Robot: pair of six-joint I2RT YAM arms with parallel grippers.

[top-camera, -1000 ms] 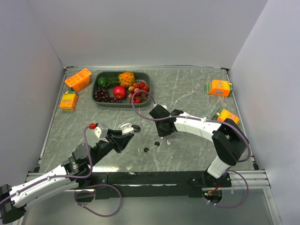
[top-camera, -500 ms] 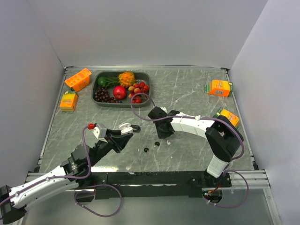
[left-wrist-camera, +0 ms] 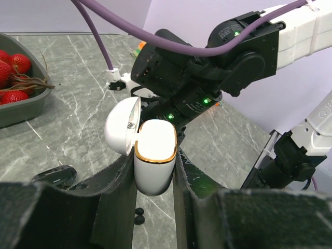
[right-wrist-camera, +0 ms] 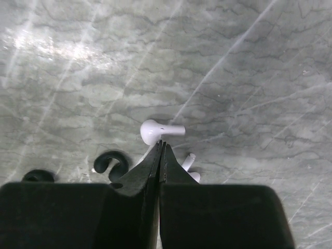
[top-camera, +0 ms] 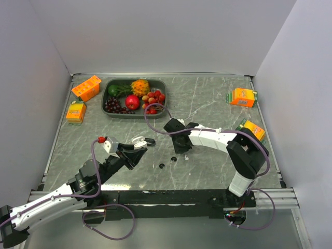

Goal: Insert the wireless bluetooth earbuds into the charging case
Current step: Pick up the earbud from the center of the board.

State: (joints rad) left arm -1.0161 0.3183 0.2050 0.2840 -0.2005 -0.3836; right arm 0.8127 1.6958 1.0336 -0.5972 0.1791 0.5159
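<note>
Left hand pinching the white charging case by its lower half, with the lid tipped back to the left and the case raised off the surface (its cavity faces away from my wrist camera, so I cannot see inside). Right hand with fingers pressed together, gripping nothing I can make out. Its tips sit at the edge of a white earbud lying on the marble; I cannot tell whether they touch it. A second white earbud is half hidden beside the right finger. Two black pieces lie to the left, one cut off by the hand's body.

Seen from above, the right arm stretches across the middle, its wrist just beyond the raised case. A fruit tray and two orange boxes crowd the far left corner. Two more orange boxes sit near the right edge. Bare marble shows across the far centre between them. A purple cable loops from the right wrist toward the tray.
</note>
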